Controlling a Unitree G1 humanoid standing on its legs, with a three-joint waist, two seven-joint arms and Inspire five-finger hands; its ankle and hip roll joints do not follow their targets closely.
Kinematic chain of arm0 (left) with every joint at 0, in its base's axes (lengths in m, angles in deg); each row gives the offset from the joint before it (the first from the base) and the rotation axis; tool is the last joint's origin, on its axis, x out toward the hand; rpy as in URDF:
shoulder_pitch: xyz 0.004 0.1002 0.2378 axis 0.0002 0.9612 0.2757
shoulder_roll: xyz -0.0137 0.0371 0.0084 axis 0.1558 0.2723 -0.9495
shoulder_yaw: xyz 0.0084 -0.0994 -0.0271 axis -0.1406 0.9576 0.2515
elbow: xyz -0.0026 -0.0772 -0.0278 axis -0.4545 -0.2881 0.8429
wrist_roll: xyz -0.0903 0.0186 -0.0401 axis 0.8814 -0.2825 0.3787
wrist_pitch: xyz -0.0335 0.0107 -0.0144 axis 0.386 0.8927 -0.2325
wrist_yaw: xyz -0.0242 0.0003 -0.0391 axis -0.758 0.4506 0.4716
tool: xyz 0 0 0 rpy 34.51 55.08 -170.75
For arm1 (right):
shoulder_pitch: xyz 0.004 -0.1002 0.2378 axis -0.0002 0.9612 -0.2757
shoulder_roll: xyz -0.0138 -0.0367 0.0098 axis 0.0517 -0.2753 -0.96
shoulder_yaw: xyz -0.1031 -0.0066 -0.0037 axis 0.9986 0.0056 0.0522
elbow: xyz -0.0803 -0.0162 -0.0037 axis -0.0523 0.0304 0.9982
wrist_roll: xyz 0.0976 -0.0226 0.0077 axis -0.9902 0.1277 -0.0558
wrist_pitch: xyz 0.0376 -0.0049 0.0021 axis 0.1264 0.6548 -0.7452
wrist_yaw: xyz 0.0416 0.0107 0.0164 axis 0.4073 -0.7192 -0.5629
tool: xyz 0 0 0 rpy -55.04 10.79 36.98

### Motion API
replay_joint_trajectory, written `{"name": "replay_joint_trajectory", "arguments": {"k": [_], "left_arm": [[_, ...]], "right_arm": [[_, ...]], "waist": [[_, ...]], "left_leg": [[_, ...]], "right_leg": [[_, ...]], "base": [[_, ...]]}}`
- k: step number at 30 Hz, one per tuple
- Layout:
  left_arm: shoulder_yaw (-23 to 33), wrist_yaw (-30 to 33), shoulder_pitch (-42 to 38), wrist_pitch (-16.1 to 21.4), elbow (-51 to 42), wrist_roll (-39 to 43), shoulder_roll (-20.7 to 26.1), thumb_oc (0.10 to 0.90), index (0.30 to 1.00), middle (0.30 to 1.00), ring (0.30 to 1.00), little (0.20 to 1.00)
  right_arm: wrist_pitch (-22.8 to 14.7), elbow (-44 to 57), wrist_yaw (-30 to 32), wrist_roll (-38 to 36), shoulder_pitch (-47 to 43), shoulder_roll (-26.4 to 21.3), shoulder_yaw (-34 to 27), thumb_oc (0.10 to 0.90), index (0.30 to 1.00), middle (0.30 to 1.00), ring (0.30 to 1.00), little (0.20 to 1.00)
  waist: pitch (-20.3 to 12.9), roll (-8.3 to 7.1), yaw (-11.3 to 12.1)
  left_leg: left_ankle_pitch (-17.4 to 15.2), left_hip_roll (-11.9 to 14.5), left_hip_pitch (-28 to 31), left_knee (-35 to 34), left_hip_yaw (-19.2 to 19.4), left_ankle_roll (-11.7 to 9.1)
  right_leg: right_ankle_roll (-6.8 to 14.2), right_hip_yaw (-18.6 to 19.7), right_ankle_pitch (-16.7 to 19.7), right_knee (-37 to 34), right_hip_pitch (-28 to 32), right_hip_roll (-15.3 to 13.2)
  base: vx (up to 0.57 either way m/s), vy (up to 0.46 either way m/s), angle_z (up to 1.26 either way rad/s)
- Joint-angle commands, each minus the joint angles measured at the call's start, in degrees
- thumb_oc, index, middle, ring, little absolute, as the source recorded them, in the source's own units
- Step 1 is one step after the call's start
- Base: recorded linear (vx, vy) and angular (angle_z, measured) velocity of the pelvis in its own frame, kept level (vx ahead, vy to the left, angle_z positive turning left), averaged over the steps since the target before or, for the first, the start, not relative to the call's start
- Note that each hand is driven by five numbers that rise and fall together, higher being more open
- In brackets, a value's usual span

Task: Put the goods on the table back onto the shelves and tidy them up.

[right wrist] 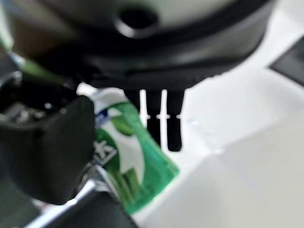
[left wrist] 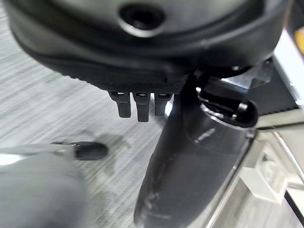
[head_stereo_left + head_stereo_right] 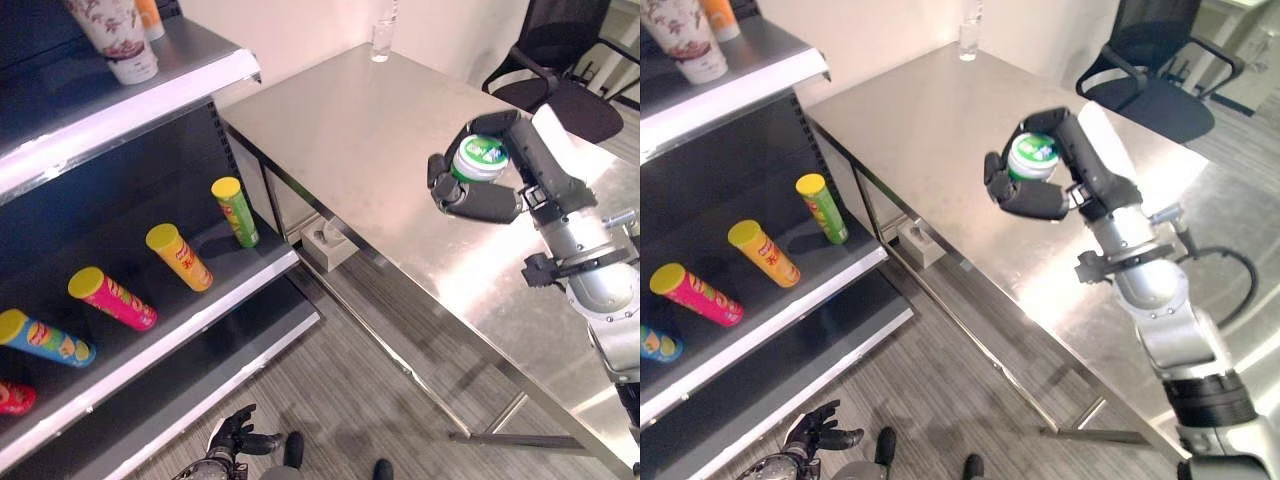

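Right robot hand point(image 3: 480, 190) raised above the table point(image 3: 380, 140), fingers and thumb curled round a green-and-white container point(image 3: 480, 157), left robot hand point(image 3: 235, 437) low near the floor, fingers relaxed

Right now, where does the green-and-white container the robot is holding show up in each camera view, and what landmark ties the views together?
Left eye view: green-and-white container right of centre, gripped in the right hand above the steel table.
Right eye view: same container near centre, in that hand.
Right wrist view: it sits beside the thumb, close up.
Left wrist view: floor past the left hand.
Shared landmark: the table.
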Motion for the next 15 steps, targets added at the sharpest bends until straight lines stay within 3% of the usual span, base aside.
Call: {"name": "replay_joint_trajectory", "arguments": {"k": [1,5,6,7,8,9,10,12,15], "left_arm": [[-0.64,-0.67,0.1,2.84,0.21,1.01,5.32,0.8,0.9,0.9,0.9,0.9],[-0.67,-0.69,-0.16,2.73,1.06,1.0,6.13,0.8,0.9,0.9,0.9,0.9],[-0.71,-0.6,-0.24,2.49,0.65,0.88,6.48,0.8,0.9,0.9,0.9,0.9],[-0.68,-0.6,-0.27,2.48,0.65,0.88,6.46,0.8,0.9,0.9,0.9,0.9],[-0.61,-0.68,-0.32,2.35,0.78,0.52,6.76,0.8,0.9,0.9,0.9,0.9],[-0.53,-0.81,-0.17,2.19,0.8,0.44,7.08,0.8,0.9,0.9,0.9,0.9],[-0.46,-0.82,-0.15,2.17,0.78,0.44,7.04,0.8,0.9,0.9,0.9,0.9],[-0.32,-0.78,-0.22,2.02,1.52,-0.15,6.98,0.8,0.9,0.9,0.9,0.9],[-0.39,-0.62,-0.49,2.14,1.81,-0.93,6.96,0.8,0.9,0.9,0.9,0.9]], "right_arm": [[-5.7,7.59,1.42,-5.08,-11.49,-4.56,-0.51,0.4,0.3,0.3,0.3,0.3],[-5.85,7.5,1.41,-6.39,-15.82,-6.39,1.24,0.4,0.3,0.3,0.3,0.3],[-5.66,7.12,1.55,-7.39,-17.48,-7.09,2.45,0.4,0.3,0.3,0.3,0.3],[-5.67,7.08,1.56,-7.39,-17.59,-7.11,2.52,0.4,0.3,0.3,0.3,0.3],[-5.43,6.87,1.87,-7.22,-18.79,-7.35,3.56,0.4,0.3,0.3,0.3,0.3],[-5.3,6.76,1.95,-7.03,-19.77,-7.67,4.24,0.4,0.3,0.3,0.3,0.3],[-5.31,6.67,1.98,-7.03,-19.99,-7.66,4.43,0.4,0.3,0.3,0.3,0.3],[-5.26,6.94,1.79,-6.78,-22.31,-8.04,5.86,0.4,0.3,0.3,0.3,0.3],[-5.26,5.43,1.8,-7.47,-23.78,-8.47,7.08,0.4,0.3,0.3,0.3,0.3]], "waist": [[-5.09,-4.36,3.06],[-4.25,-4.4,3.15],[-3.53,-5.02,2.13],[-3.62,-4.95,2.1],[-3.53,-5.31,1.75],[-3.7,-5.58,1.84],[-3.66,-5.56,1.78],[-3.73,-7.01,2.34],[-4.75,-7.13,1.75]], "left_leg": [[-4.1,4.59,1.57,0.88,0.1,-3.89],[-2.48,5.72,-0.79,0.66,-1.53,-4.87],[-4.06,6.09,-1.86,2.2,3.91,-4.27],[-3.98,6.16,-2.11,2.28,3.85,-4.27],[-4.93,6.96,-2.09,4.42,8.77,-3.74],[-4.76,7.19,-1.83,6.28,10.7,-3.62],[-4.93,7.19,-1.9,6.54,10.69,-3.63],[-8.29,6.07,-0.3,11.72,10.74,-3.49],[-9.87,6.21,2.27,11.85,11.66,-3.26]], "right_leg": [[4.16,4.92,-7.5,1.0,2.34,2.8],[3.25,2.65,-9.19,1.75,3.15,4.31],[2.95,0.33,-10.26,3.83,3.0,3.8],[2.93,0.31,-10.09,3.76,2.83,3.87],[2.79,-1.39,-9.97,4.97,2.39,3.16],[2.74,-2.61,-9.32,5.37,2.03,2.7],[2.76,-2.6,-9.4,5.47,2.03,2.67],[3.12,-5.55,-7.83,5.4,1.44,-0.38],[3.33,-8.37,-7.19,3.9,1.14,-1.81]], "base": [[-0.11,-0.388,0.83],[-0.1,-0.214,0.88],[-0.1,-0.108,0.79],[-0.1,-0.063,0.99],[-0.08,-0.011,1.02],[-0.07,-0.01,0.88],[-0.11,0.009,0.6],[-0.14,0.021,0.4],[-0.08,0.038,0.65]]}}
